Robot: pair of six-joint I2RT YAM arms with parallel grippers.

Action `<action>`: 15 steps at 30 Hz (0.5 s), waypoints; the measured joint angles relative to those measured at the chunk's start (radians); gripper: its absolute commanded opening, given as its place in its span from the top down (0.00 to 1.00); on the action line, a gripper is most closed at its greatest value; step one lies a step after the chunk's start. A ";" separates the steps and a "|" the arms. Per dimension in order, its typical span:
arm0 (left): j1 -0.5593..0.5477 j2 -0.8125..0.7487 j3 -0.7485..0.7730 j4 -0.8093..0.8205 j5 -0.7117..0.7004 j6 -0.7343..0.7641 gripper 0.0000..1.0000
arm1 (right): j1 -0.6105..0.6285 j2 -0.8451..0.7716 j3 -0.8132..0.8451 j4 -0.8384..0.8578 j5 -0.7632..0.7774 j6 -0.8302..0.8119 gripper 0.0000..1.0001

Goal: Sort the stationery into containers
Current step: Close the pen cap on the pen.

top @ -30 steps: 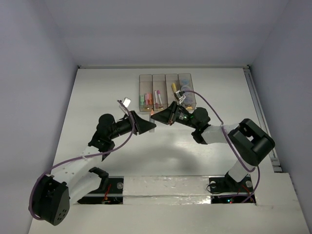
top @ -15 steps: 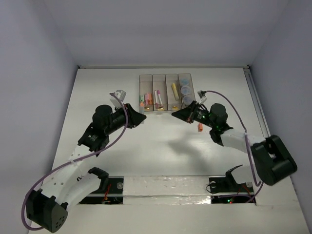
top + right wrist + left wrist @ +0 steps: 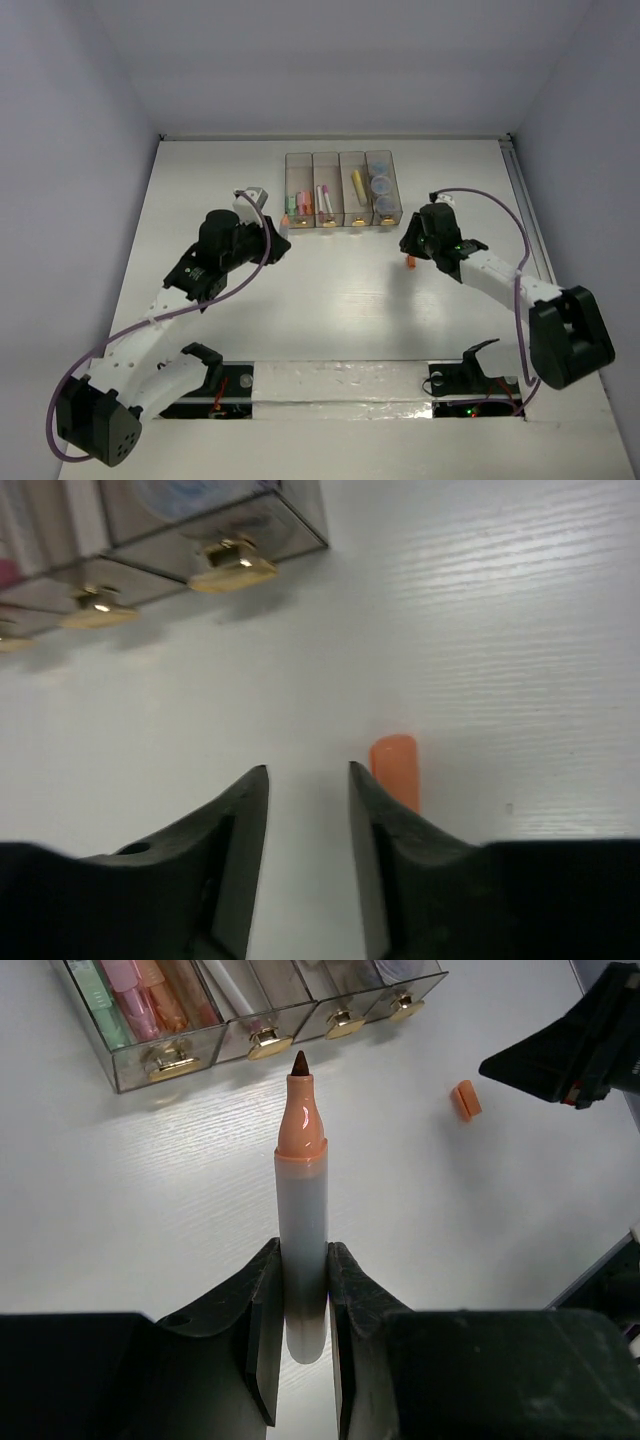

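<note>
Swinging out from the bins, the right gripper [image 3: 308, 770] now hangs low over the table, jaws partly apart and gripping nothing. An orange cap [image 3: 395, 765] lies just off its right finger. The left gripper [image 3: 303, 1260] is clamped on an uncapped orange marker [image 3: 302, 1150], tip aimed ahead at the containers [image 3: 135, 1065]. Left to right they hold green, pink and orange sticks [image 3: 298, 205], two white-magenta sticks [image 3: 323, 197], a gold stick [image 3: 356, 182], and blue-lidded jars [image 3: 380, 195]. White table [image 3: 330, 310], pale walls [image 3: 330, 60].
</note>
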 measured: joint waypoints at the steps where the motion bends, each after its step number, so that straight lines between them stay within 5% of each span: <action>1: 0.000 0.003 0.000 0.000 0.003 0.006 1.00 | 0.000 0.034 0.014 -0.019 0.008 -0.013 0.51; 15: 0.000 -0.047 0.000 0.001 0.051 0.038 1.00 | -0.006 0.261 0.202 -0.231 0.100 -0.054 0.52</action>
